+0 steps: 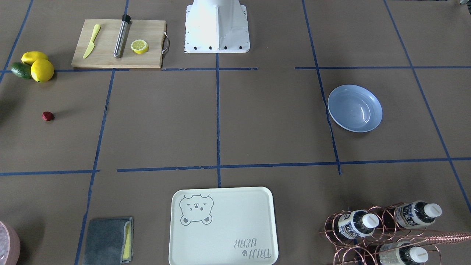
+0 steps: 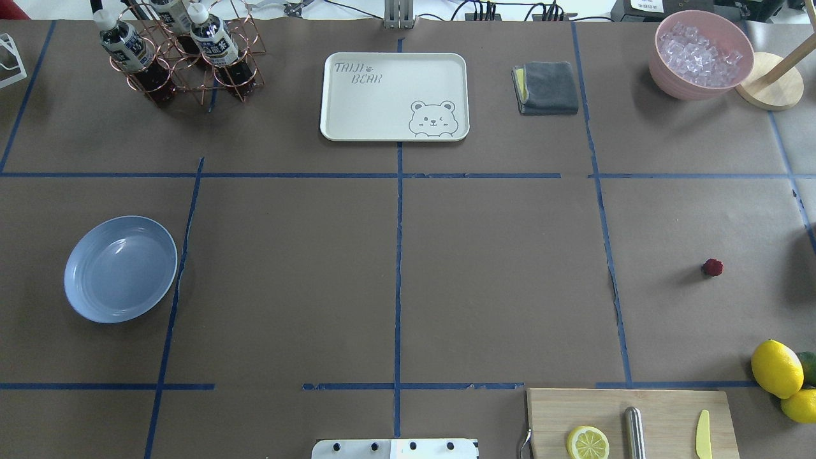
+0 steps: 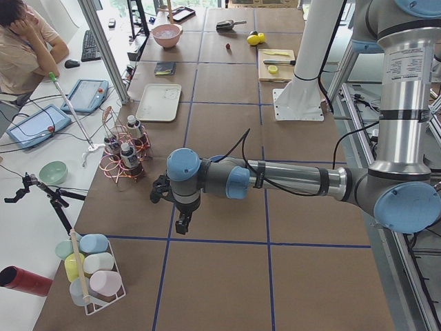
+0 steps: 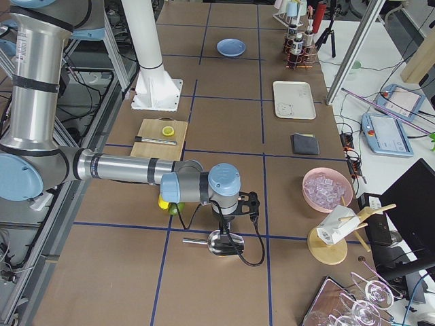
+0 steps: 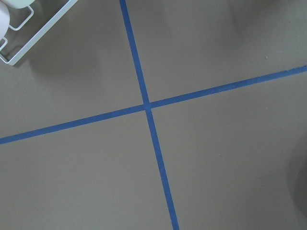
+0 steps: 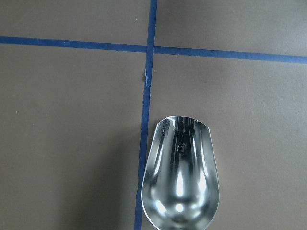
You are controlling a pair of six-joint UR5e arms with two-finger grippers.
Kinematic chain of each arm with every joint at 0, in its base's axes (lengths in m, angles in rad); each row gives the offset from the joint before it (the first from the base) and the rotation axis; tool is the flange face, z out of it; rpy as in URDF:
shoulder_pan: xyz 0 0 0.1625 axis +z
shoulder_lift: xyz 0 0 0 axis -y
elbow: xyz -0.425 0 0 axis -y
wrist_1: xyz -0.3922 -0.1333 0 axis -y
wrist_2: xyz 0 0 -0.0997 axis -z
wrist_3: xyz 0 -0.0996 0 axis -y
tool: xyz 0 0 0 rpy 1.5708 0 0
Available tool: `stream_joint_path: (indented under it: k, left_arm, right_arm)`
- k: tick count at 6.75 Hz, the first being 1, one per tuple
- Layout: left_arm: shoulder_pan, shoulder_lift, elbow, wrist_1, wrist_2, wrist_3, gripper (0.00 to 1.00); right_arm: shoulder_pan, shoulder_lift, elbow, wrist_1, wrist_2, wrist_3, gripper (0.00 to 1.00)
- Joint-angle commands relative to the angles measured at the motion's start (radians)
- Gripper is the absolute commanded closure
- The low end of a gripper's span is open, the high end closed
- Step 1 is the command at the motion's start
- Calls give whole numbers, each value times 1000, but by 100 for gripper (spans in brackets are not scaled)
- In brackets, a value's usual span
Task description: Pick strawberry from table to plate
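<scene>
The strawberry (image 1: 48, 116) (image 2: 712, 268), small and dark red, lies alone on the brown paper table (image 2: 497, 268) on my right side, near the lemons. Far across on my left sits the light blue plate (image 1: 355, 108) (image 2: 120, 268), with nothing in it. Neither arm reaches into the overhead or front views. My left gripper (image 3: 182, 226) hangs over bare table beyond the plate's end, and my right gripper (image 4: 225, 216) hovers above a metal scoop (image 6: 181, 177). Both show only in the side views, so I cannot tell whether they are open or shut.
Two lemons (image 1: 42, 70) and an avocado (image 1: 20, 70) lie near the strawberry. A cutting board (image 1: 117, 44) carries a lemon half, a knife and a metal rod. Opposite stand a bear-print tray (image 1: 222, 226), a folded cloth (image 1: 108, 241), a bottle rack (image 1: 382, 228) and a pink ice bowl (image 2: 701, 54).
</scene>
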Motion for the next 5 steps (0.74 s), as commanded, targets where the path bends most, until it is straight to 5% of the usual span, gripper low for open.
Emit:
stream_joint_path:
  k: [1, 5]
  left_arm:
    - [0, -1, -3, -2, -7, 2, 0]
    - [18, -4, -34, -3, -9, -2, 0]
  right_arm:
    - [-1, 7, 2, 0, -5, 1, 0]
    - [-53, 45, 50, -2, 5, 18, 0]
